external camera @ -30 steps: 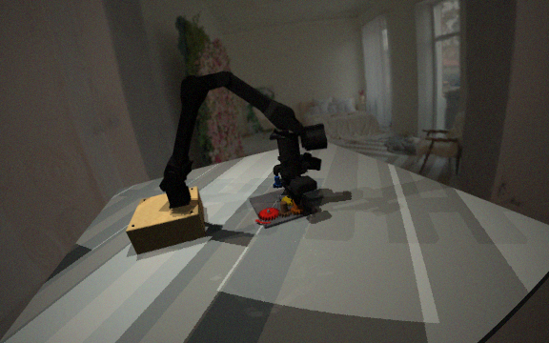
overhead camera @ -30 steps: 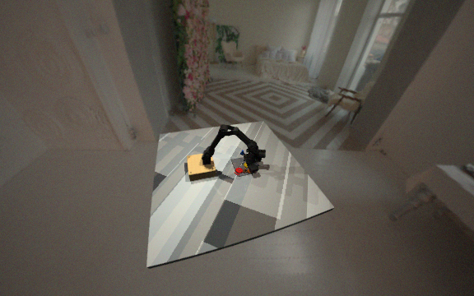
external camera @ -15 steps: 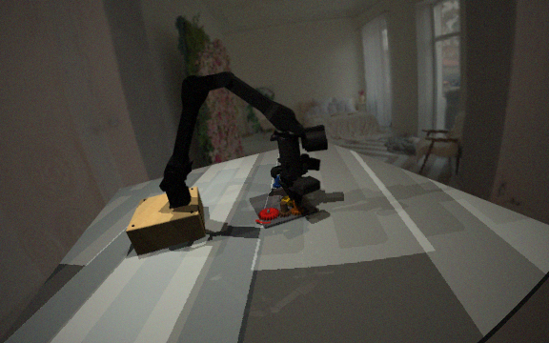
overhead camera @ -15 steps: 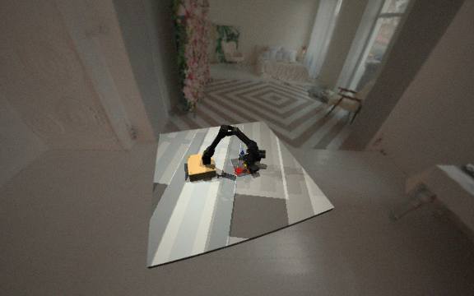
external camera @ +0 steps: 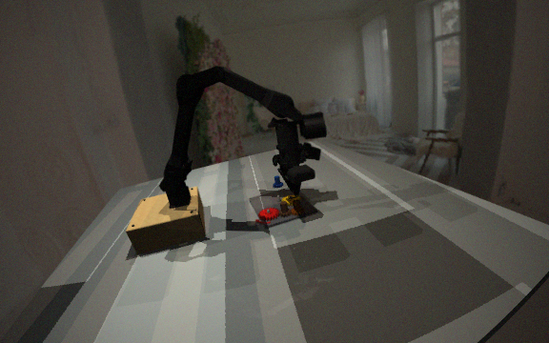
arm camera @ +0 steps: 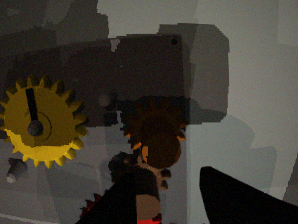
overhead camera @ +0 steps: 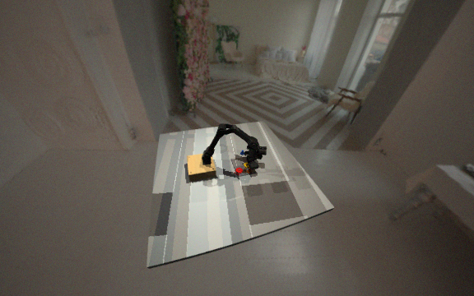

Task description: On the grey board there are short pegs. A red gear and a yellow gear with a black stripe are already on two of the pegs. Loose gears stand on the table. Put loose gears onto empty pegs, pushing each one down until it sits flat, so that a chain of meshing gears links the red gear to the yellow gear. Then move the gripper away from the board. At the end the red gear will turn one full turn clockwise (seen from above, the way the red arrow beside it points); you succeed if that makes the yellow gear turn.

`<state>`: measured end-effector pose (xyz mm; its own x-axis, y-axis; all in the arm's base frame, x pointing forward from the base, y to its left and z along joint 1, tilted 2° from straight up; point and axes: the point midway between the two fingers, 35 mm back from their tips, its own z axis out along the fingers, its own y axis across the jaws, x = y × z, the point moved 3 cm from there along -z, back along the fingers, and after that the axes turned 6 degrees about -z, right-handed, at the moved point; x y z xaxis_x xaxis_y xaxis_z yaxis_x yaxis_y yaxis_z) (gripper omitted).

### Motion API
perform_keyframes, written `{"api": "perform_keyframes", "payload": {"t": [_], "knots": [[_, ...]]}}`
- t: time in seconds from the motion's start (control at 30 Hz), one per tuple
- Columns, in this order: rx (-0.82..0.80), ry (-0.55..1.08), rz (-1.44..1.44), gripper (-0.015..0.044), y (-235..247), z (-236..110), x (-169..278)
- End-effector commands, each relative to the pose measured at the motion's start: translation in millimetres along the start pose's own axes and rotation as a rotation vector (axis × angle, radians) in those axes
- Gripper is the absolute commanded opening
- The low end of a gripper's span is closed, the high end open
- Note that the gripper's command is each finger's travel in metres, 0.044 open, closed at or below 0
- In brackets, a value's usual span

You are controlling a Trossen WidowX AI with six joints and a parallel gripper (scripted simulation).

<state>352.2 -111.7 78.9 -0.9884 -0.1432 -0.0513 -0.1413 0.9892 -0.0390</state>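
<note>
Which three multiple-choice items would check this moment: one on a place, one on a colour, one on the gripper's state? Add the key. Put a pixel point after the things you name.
1. Where is the blue gear (overhead camera: 242,152) (external camera: 277,182)?
A. On the red gear
B. On the table (overhead camera: 208,214) (external camera: 198,295) (arm camera: 260,75), off the grey board (overhead camera: 239,163) (external camera: 260,205) (arm camera: 145,60)
C. On the wooden box

2. What colour is the stripe on the yellow gear (overhead camera: 246,164) (external camera: 291,199) (arm camera: 55,110)?
A. White
B. Green
C. Black

3. How is the gripper (overhead camera: 253,165) (external camera: 296,191) (arm camera: 166,179)?
A. Parted
B. Shut on the blue gear
C. Shut on the yellow gear

1: B, it stands beyond the board's far edge in the exterior view.
2: C, a dark bar crosses its face in the wrist view.
3: A, the wrist view shows a wide gap between its fingers.
</note>
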Motion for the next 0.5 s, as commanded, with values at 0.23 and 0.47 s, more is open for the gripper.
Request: {"api": "perform_keyframes", "payload": {"t": [0.23, 0.47], "knots": [[-0.017, -0.028, -0.122, 0.0324, 67, -5, -26], [-0.021, -0.019, -0.372, 0.044, 183, -6, -38]]}}
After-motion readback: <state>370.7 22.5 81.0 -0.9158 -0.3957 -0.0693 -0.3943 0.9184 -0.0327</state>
